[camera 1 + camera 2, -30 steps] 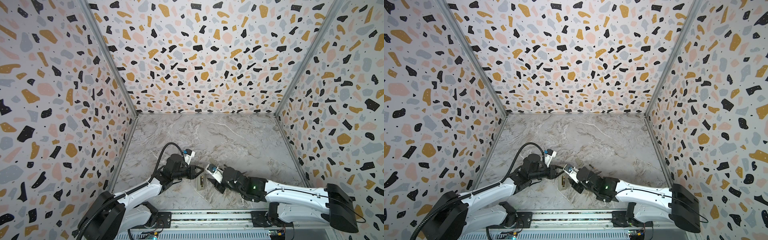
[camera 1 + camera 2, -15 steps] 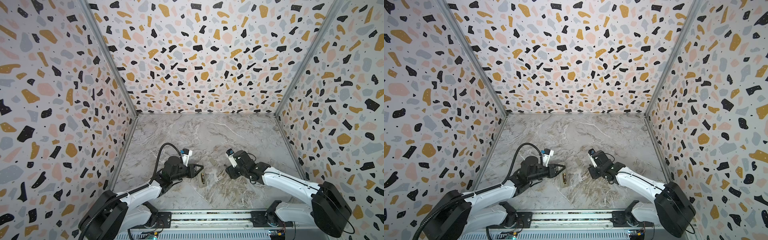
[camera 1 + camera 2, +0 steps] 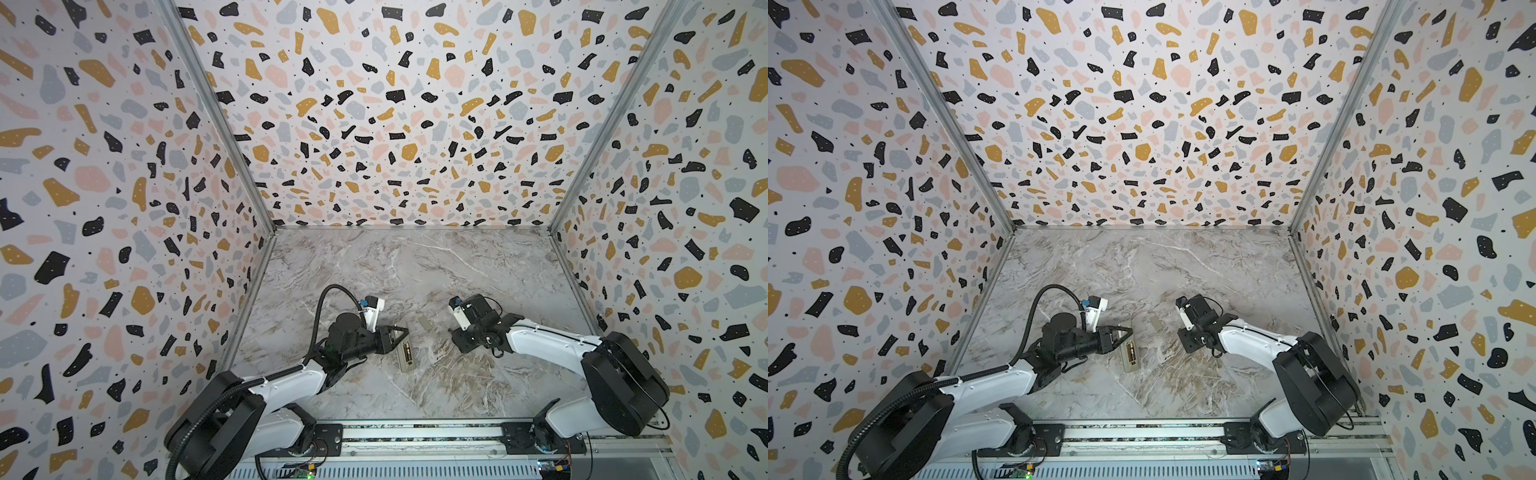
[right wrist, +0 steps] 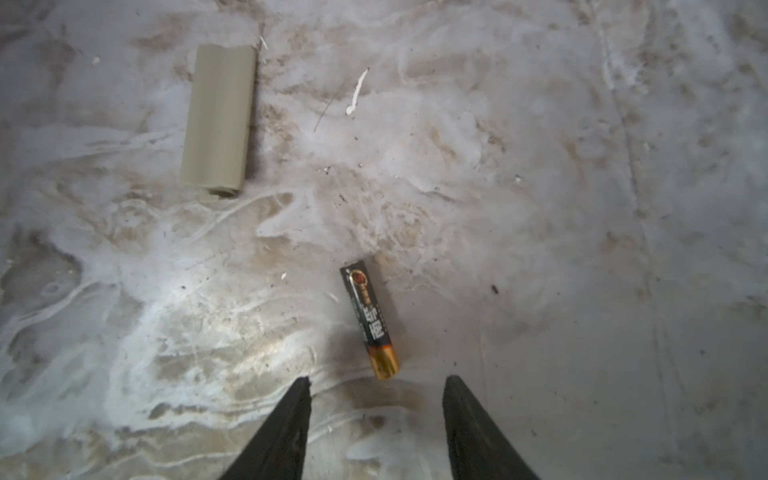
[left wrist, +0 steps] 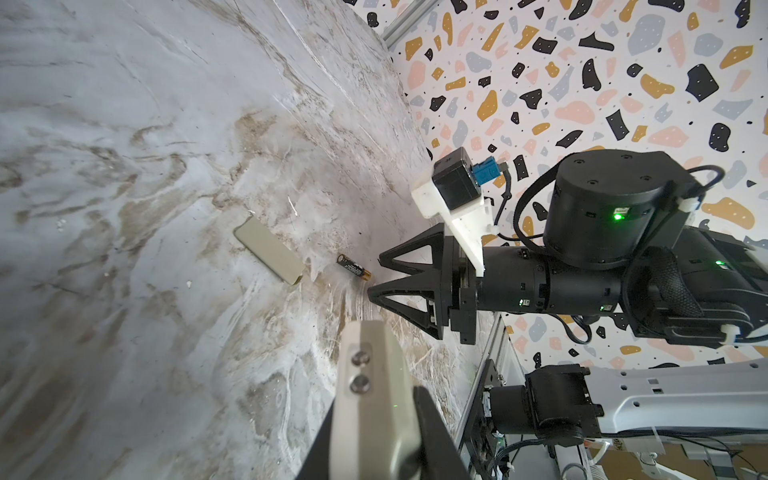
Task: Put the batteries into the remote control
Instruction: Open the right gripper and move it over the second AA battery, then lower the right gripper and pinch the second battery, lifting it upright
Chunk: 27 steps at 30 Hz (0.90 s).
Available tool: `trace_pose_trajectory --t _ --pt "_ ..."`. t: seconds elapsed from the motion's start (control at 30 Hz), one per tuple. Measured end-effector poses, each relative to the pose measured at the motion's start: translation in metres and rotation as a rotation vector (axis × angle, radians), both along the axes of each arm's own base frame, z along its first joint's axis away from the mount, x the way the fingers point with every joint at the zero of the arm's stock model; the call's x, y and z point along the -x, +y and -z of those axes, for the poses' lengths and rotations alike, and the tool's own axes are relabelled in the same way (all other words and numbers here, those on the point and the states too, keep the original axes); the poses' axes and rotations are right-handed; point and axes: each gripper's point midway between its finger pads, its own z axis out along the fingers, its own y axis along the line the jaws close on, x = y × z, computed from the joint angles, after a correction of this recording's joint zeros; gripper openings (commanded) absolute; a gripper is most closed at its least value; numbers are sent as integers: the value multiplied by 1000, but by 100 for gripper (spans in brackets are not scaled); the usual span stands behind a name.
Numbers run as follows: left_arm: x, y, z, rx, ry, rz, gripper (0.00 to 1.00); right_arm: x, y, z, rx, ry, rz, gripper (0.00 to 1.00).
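Observation:
The remote control (image 3: 405,360) is held back-up above the marble floor, and one battery (image 3: 408,350) sits in its recess. My left gripper (image 3: 402,331) is shut on the remote's far end; in the left wrist view the pale remote body (image 5: 370,395) fills the jaws. A second battery (image 4: 371,320), dark with a gold end, lies loose on the floor. My right gripper (image 4: 376,382) hovers just short of its gold end, open and empty. The left wrist view also shows this battery (image 5: 353,267) in front of the right gripper (image 5: 374,274). In both top views it is hidden.
The small pale-grey cover plate (image 4: 219,120) lies flat beyond the loose battery, between the two arms (image 3: 424,322) (image 3: 1155,322). Patterned walls close in the floor on three sides, and a metal rail (image 3: 415,434) runs along the front.
My right gripper has pulled away from the remote, moved right and now hangs over the loose battery. The left gripper has kept its hold on the remote.

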Motion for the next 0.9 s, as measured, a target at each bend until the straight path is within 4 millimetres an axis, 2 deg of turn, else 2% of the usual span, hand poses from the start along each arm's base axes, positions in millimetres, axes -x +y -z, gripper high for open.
trace_pose_trajectory --t 0.43,0.9 --pt "-1 -1 0 9 -6 1 0 -13 7 7 8 14 -17 35" --pt "0 -2 -1 14 -7 10 0 -10 7 11 -2 47 -20 22"
